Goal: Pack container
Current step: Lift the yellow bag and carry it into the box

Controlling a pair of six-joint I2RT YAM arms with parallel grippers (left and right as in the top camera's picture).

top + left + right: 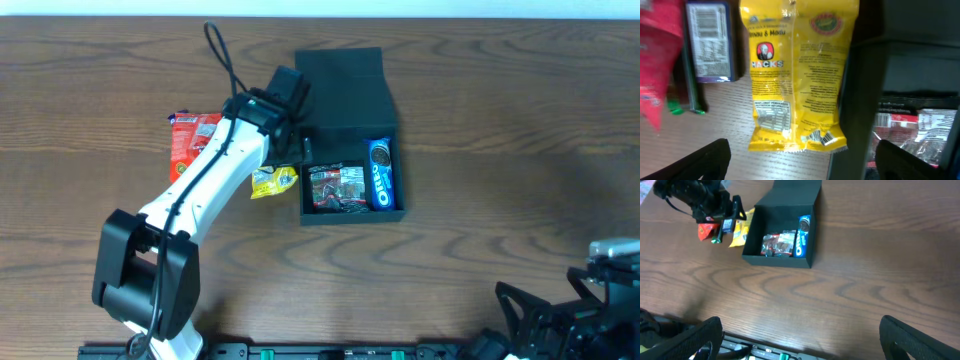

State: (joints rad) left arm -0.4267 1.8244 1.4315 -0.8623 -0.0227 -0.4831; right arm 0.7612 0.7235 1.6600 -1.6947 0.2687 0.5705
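Matte teal-black cardboard: the container [345, 145] stands near the table's centre in the overhead view, its flap lid [340, 85] laid open toward twelve o'clock. Contents: a blue Oreo packet [381, 175] lengthwise against the three o'clock wall, and a clear packet with red and silver print [335, 188] beside it toward nine, lettering too small to read. Outside, just beside the nine o'clock wall, a yellow Hacks packet [795, 80] lies flat on the wood; whether it touches the wall cannot be told. Farther toward nine, a red packet [190, 140] is half covered by the white left arm [215, 180]. A dark blue packet with a barcode [707, 42] shows from the left wrist, cut off by the upper edge; overhead, the arm hides it. A red blur fills that view's nine o'clock edge, out of focus, and small green bits [675, 107] below it cannot be identified. The left gripper [802, 150] shows only as two dark fingers in the lower corners, spread wide and gripping nothing, with the yellow packet's lower end on the table between them. The right gripper [800, 325] is at five o'clock of the table, cut off by the overhead frame's lower edge; its fingers stand fully apart over bare wood, holding nothing. Surface: a brown wood-grain table [500, 120]. A pale strip [320, 8] runs along the twelve o'clock edge and a dark rail [300, 352] along six; the room beyond is out of view.
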